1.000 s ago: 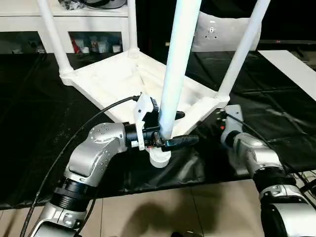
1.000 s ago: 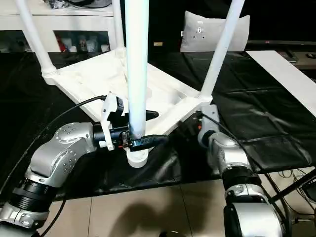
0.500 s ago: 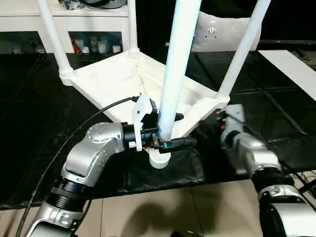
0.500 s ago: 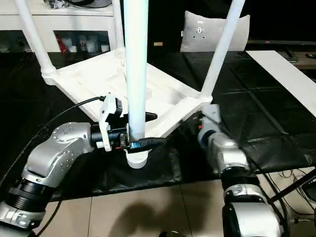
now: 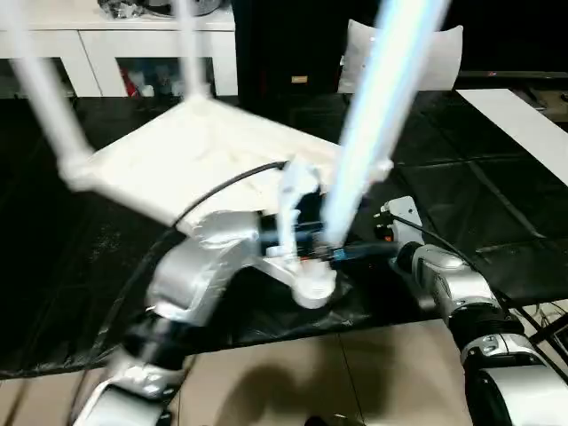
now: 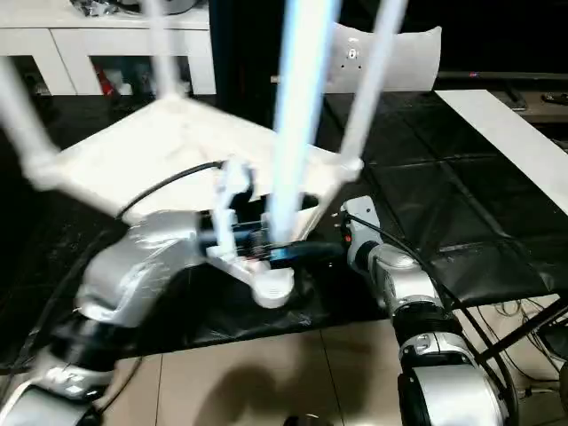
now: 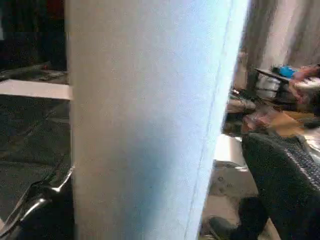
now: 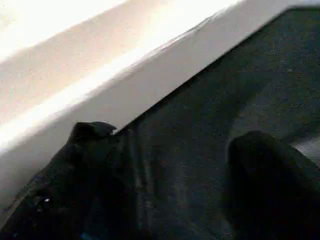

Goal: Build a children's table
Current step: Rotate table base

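Jaws of the left gripper (image 5: 330, 251) stand wide about the base of the near leg (image 5: 377, 120), one black finger on each side of the shaft just above its round corner socket (image 5: 312, 288); whether they bear on it I cannot tell. The right gripper (image 8: 165, 170) has its jaws spread and empty, just beside the white edge of the tabletop (image 5: 191, 155) over the black-covered bench (image 5: 497, 195).

The children's table lies upside down on that bench, tilted, with its legs pointing up. It looks to be hollow moulded plastic: light, fairly stiff, smooth and probably slippery, so a tapered leg could slide through a loose grip. Low on the leg, close to the socket, seems the safest hold; the tabletop rim suits steadying with the other gripper.
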